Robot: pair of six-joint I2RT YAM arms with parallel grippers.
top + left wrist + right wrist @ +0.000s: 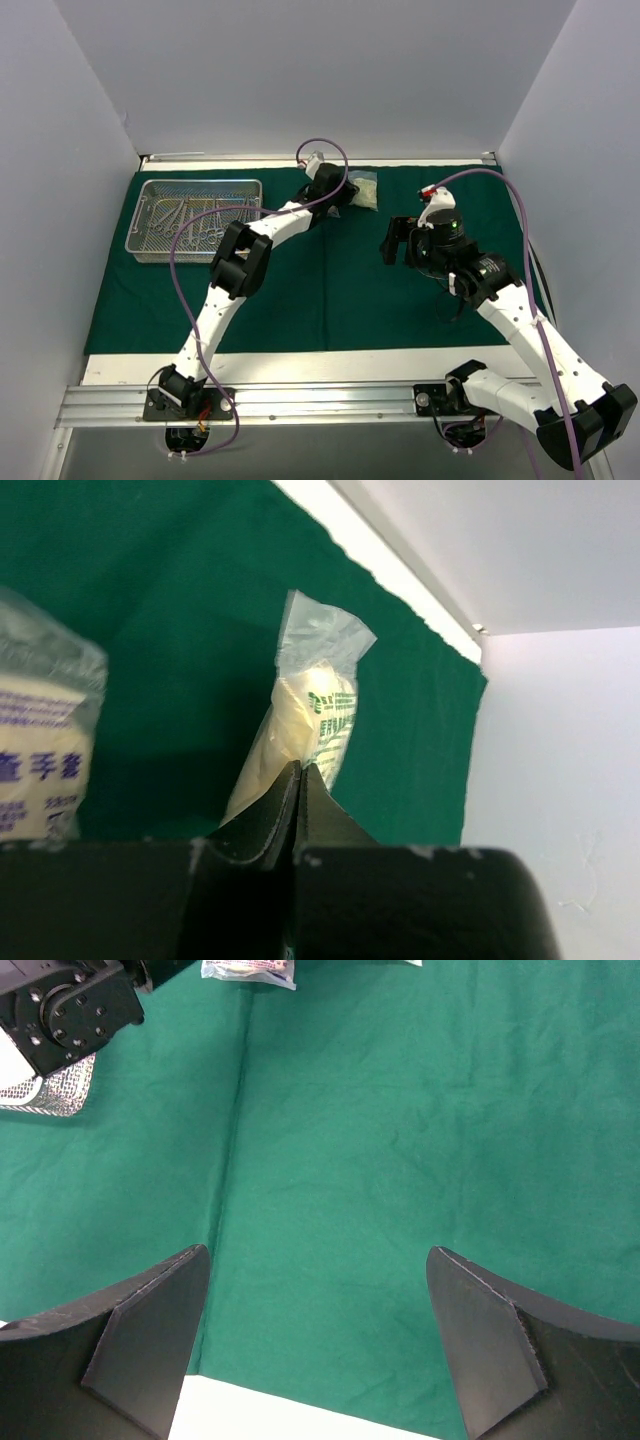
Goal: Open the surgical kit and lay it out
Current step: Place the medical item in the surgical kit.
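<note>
Dark green cloth wrap [330,290] spread flat over the table [300,365], one crease running front to back. Wire-mesh tray [200,183] sits at its 10 o'clock corner with the steel clamps [190,220] lying inside, and two clear pouches [365,190] lie at 12 o'clock by the far edge. Left gripper [298,775] pressed shut, tips at the near end of one pouch [315,705], whether a corner is pinched unclear; right gripper [318,1251] wide and empty above bare cloth toward 3 o'clock; plain pale walls [300,70] enclose three sides.
</note>
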